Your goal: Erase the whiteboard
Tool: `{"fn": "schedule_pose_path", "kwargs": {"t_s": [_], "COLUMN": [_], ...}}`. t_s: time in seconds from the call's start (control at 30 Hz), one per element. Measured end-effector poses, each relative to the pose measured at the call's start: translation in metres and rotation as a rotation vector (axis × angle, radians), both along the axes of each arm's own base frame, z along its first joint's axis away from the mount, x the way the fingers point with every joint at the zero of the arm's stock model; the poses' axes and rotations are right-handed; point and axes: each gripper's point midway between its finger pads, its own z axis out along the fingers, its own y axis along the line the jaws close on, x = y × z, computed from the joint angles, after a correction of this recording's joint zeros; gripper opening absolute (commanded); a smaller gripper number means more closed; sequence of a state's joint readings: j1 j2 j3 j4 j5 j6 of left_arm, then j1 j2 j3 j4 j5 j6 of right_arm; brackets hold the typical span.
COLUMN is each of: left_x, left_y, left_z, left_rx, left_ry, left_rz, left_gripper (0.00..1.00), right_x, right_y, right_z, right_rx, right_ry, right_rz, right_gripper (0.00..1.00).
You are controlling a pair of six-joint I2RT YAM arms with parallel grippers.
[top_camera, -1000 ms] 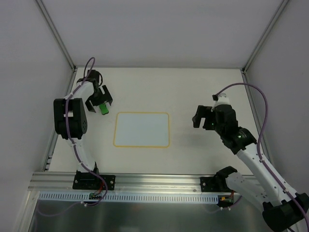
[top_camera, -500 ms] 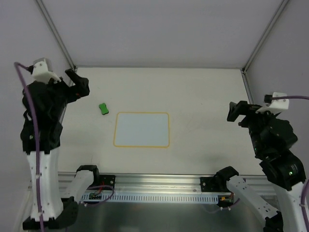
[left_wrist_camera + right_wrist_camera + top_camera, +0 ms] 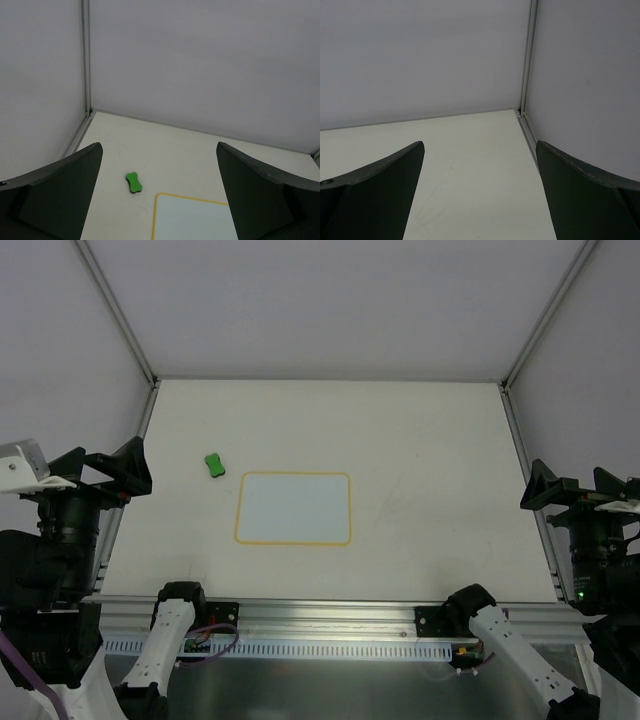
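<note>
The whiteboard (image 3: 294,508) lies flat mid-table, a blank white panel with a yellow border; its left corner (image 3: 195,222) shows in the left wrist view. A small green eraser (image 3: 213,464) lies on the table just off the board's upper left corner, free of both arms (image 3: 133,182). My left gripper (image 3: 103,468) is raised at the table's left edge, open and empty, looking down at eraser and board (image 3: 159,146). My right gripper (image 3: 575,488) hangs at the right edge, open and empty (image 3: 480,145), facing the far right corner; the whiteboard is out of that view.
White enclosure walls with metal corner posts (image 3: 120,320) (image 3: 526,55) close in the table on three sides. An aluminium rail (image 3: 320,615) carrying both arm bases runs along the near edge. Side rails (image 3: 525,490) line the table's left and right.
Both arms pulled back from over the table to its left and right edges and rose. The left gripper, which was at the green eraser, has left it lying on the table.
</note>
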State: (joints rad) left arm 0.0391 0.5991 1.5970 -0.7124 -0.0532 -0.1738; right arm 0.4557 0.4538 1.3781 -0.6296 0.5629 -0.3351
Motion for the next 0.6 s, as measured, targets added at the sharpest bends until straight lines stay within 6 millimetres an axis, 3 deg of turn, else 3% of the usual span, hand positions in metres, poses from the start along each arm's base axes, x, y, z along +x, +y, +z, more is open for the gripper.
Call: {"fn": "schedule_pose_path", "kwargs": {"t_s": [0.37,0.6], "left_x": [-0.030,-0.033], "left_y": [0.006,0.008], "left_z": [0.010,0.012], "left_rx": [-0.010,-0.012], "left_ry": [-0.056,-0.065], "left_rz": [0.034,0.038], "left_gripper": [0.99,0.99], "right_x": [-0.006,-0.008], "right_y": [-0.005,-0.005], "right_z": [-0.001,-0.001], "right_rx": [-0.032,-0.031], "right_ry": [-0.003,-0.007], "right_rz": [-0.007,-0.006], "right_gripper": [0.99,0.99]}}
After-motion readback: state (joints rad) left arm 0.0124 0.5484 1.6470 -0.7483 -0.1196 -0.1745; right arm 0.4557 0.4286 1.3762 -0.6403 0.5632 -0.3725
